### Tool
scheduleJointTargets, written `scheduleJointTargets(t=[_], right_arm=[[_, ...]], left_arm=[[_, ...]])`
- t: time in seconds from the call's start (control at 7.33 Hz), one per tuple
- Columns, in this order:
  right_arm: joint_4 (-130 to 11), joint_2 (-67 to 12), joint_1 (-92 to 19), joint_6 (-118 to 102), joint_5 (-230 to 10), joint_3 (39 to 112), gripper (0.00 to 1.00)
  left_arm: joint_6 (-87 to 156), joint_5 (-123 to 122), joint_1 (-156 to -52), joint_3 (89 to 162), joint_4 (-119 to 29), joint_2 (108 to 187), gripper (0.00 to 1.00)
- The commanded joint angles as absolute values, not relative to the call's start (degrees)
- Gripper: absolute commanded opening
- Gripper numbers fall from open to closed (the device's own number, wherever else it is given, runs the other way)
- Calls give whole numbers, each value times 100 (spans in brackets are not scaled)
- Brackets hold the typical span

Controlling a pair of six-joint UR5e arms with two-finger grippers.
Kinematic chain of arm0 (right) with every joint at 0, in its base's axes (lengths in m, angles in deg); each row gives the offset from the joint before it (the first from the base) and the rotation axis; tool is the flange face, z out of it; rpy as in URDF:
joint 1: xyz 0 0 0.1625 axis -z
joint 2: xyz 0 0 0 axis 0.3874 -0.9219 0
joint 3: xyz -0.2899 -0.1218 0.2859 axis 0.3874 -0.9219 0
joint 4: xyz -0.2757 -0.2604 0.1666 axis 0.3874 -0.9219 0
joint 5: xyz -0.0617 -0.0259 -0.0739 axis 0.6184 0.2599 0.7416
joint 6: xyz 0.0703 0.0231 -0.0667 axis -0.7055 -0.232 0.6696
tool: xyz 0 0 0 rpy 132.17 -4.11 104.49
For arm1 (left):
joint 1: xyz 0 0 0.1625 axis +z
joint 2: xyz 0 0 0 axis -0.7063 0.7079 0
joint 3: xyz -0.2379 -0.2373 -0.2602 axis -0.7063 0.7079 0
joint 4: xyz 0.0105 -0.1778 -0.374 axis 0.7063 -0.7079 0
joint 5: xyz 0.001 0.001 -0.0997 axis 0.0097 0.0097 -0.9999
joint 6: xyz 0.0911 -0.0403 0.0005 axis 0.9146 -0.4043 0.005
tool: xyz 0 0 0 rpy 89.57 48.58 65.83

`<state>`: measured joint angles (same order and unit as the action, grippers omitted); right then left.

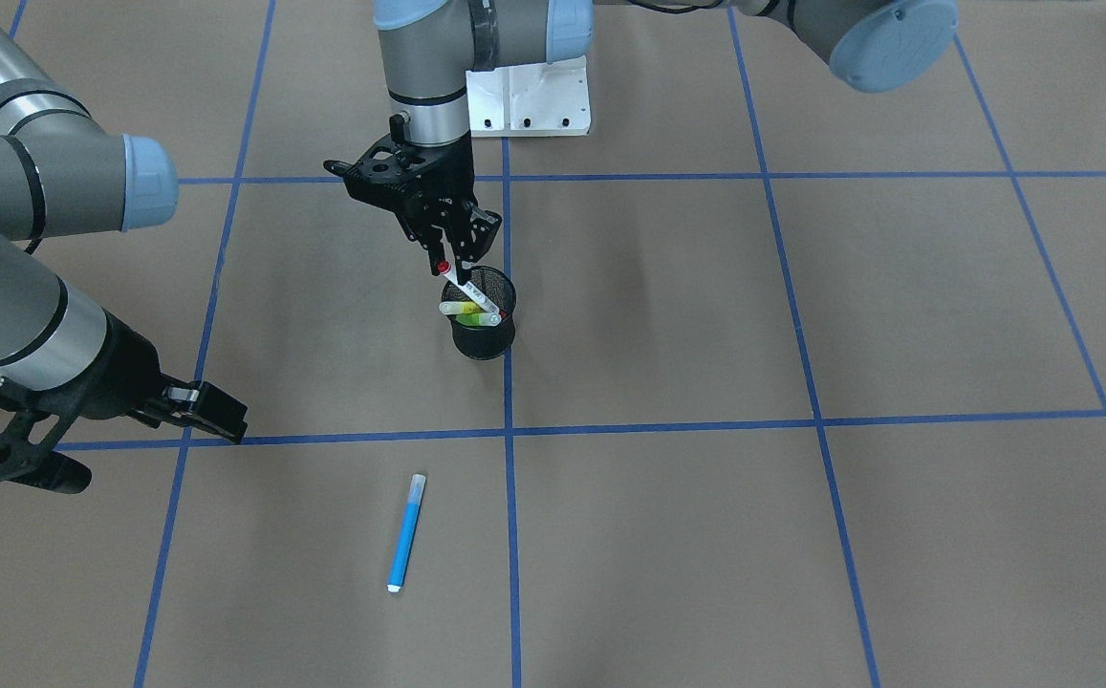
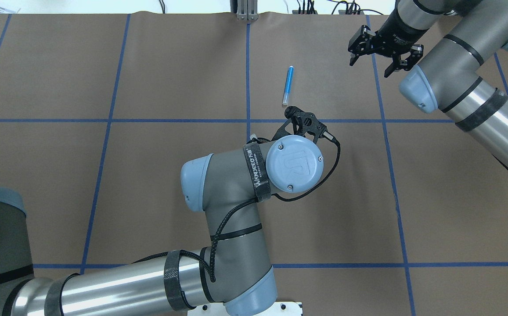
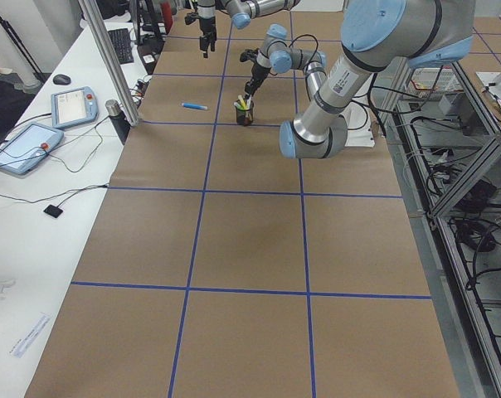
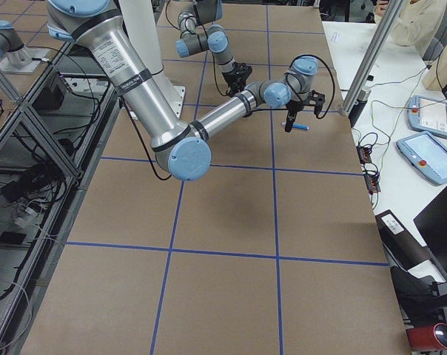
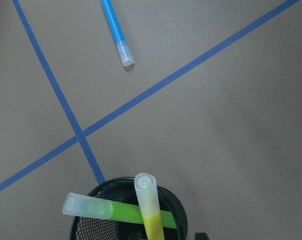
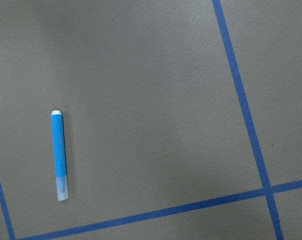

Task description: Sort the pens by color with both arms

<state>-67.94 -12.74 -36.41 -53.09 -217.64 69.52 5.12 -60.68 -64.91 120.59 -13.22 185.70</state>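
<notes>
Front view, unlike overhead, shows left hand (image 1: 460, 268) closing on red-capped pen (image 1: 462, 287); right hand (image 2: 370, 66) spread wide.

Near left arm (image 3: 333, 91) reaches out over brown table (image 3: 250, 249). The left gripper (image 3: 251, 89) hangs right above black mesh cup (image 3: 244, 116). There are pens (image 3: 243, 102) poking out, yellow, green and red-capped. Lying flat, apart from cup: blue pen (image 3: 194, 106). Far right gripper (image 3: 205, 48) hovers beyond. Jaws unreadable.
</notes>
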Motion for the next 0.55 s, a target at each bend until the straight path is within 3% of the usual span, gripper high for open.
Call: scheduleJointTargets(t=[0.0, 0.41], right_arm=[[-6782, -1274, -3627, -5309, -21764, 6951, 95], [-6773, -1282, -3627, -5309, -21764, 6951, 95]], left_arm=[[520, -6044, -6506, 12050, -1321, 18576, 38], [520, -5973, -6524, 12076, -1330, 18585, 31]])
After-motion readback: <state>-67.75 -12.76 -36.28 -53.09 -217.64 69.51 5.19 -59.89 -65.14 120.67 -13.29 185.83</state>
